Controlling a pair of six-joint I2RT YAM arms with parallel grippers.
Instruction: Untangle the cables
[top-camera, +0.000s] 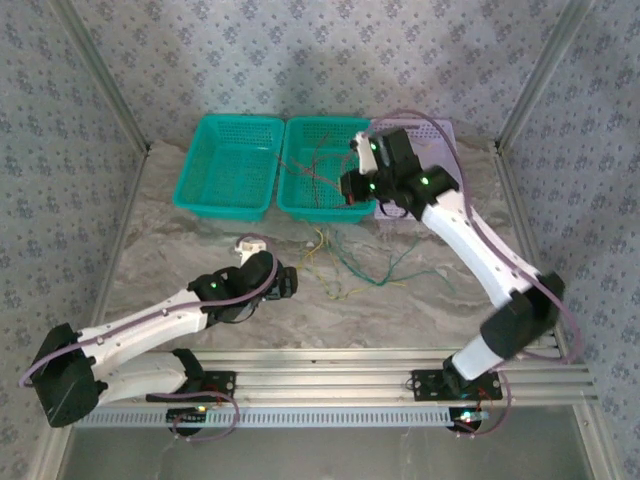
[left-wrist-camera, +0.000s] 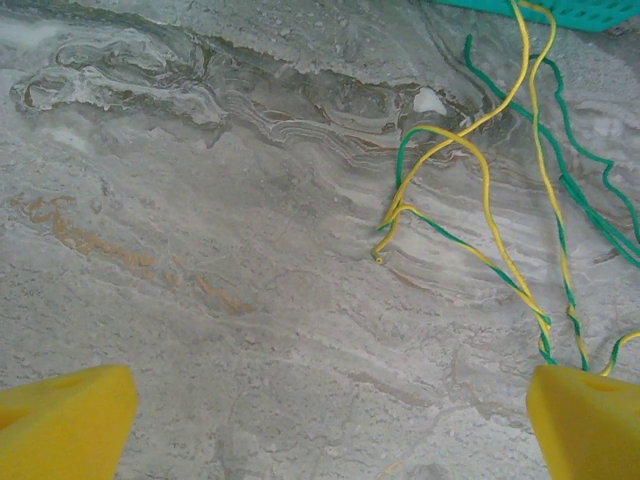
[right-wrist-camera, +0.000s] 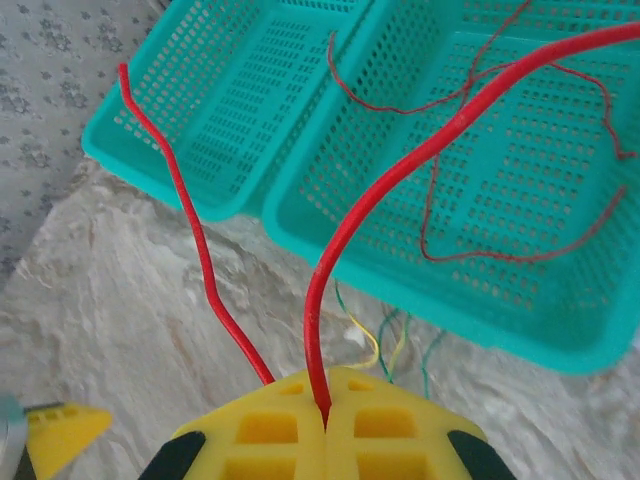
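**Item 1.** Your right gripper: yellow fingers pressed together, with a red cable pinched in the seam. Two red runs rise from them, one toward the left basket and one across the right basket. The gripper hangs by that basket's near-right corner.

**Item 2.** Thin red wire, looped inside the right basket.

**Item 3.** Your left gripper: fingers spread wide with nothing between them, low over the middle of the bench.

**Item 4.** Yellow strands and green strands, twisted together on the bench in front of the right basket. They run close past your left gripper's right finger. You cannot count them exactly.

**Count.** Two teal baskets, touching side by side at the bench's far edge. The right arm covers the right basket's right rim.
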